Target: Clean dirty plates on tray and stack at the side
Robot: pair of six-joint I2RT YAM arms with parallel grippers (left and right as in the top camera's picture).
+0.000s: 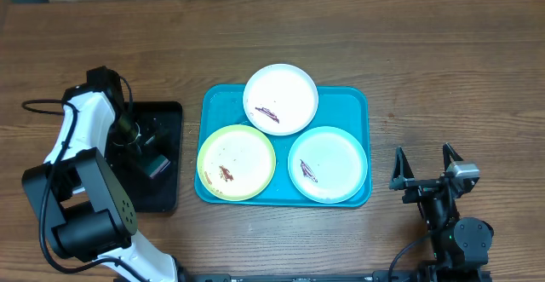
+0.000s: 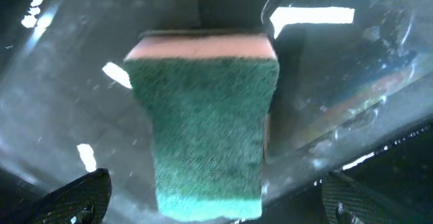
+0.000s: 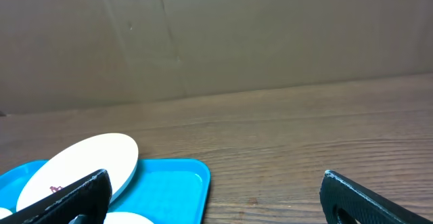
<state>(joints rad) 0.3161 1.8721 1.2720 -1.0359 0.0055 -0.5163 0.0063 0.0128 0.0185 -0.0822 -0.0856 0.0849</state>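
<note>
Green-faced sponge [image 2: 203, 116] fills our left wrist view, lying on the black tray [image 1: 162, 198]. Our left gripper [image 2: 213, 207] is spread wide around it, its fingers apart from the sponge's sides. Our right gripper [image 1: 423, 164] hovers just right of the turquoise tray [image 1: 356, 100], also spread. On that tray sit the smeared yellow-green plate [image 1: 236, 162], the mint-white plate [image 1: 328, 164], and the white plate [image 1: 281, 99], which overlaps the far rim.

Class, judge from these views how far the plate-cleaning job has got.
Done: nothing; the yellow-green plate, white plate and mint plate all lie smeared on the turquoise tray. In hand: the left gripper hangs open over the sponge on the black tray. Left: wiping and stacking all three.
</note>
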